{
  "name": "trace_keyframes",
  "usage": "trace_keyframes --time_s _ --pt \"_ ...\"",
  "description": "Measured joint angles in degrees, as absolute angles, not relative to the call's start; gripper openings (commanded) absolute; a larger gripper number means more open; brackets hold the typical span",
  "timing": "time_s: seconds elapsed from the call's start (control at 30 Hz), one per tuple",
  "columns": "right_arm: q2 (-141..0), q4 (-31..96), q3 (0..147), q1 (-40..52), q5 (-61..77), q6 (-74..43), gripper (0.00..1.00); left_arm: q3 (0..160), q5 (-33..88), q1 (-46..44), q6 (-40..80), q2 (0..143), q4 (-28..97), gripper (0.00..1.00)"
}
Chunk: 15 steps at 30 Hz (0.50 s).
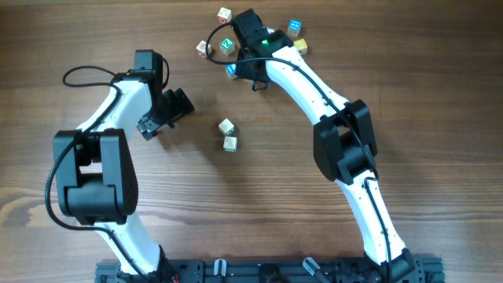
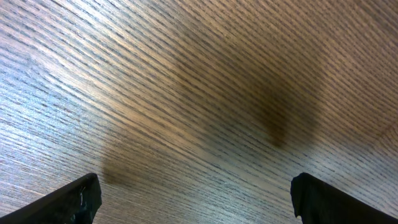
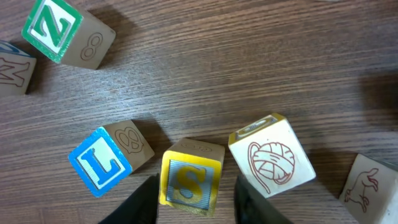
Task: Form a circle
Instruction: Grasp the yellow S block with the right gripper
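My right gripper (image 3: 199, 200) is open, its jaws on either side of a yellow S cube (image 3: 189, 180). The left finger touches the cube and a narrow gap shows at the right finger. A blue L cube (image 3: 102, 162) lies just left of it and a white yarn-picture cube (image 3: 270, 158) just right. A green Z cube (image 3: 56, 28) sits farther off. From overhead the right gripper (image 1: 253, 76) hides the S cube. My left gripper (image 1: 165, 118) (image 2: 196, 199) hangs wide open over bare wood. The circle is not in view; the cubes lie scattered.
Two cream cubes (image 1: 226, 126) (image 1: 229, 144) lie together mid-table. At the back lie a cream cube (image 1: 225, 14), another cream cube (image 1: 203, 49), the green cube (image 1: 227, 45), a blue cube (image 1: 295, 27) and a yellowish cube (image 1: 299, 45). An animal-picture cube (image 3: 370, 183) lies at the right.
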<state>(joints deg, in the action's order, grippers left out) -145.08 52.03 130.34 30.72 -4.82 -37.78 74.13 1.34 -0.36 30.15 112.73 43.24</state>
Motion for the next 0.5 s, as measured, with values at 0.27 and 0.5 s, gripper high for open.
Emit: trace_keyframes --time_s 0.27,0.5 --pt "-145.45 50.35 130.34 31.70 -5.02 -38.39 0.44 74.13 1.37 -0.36 30.15 112.73 43.24 1.00" --pt "-147.22 50.30 130.34 31.97 -5.67 -38.81 0.31 74.13 1.34 -0.36 30.15 112.73 43.24 1.00"
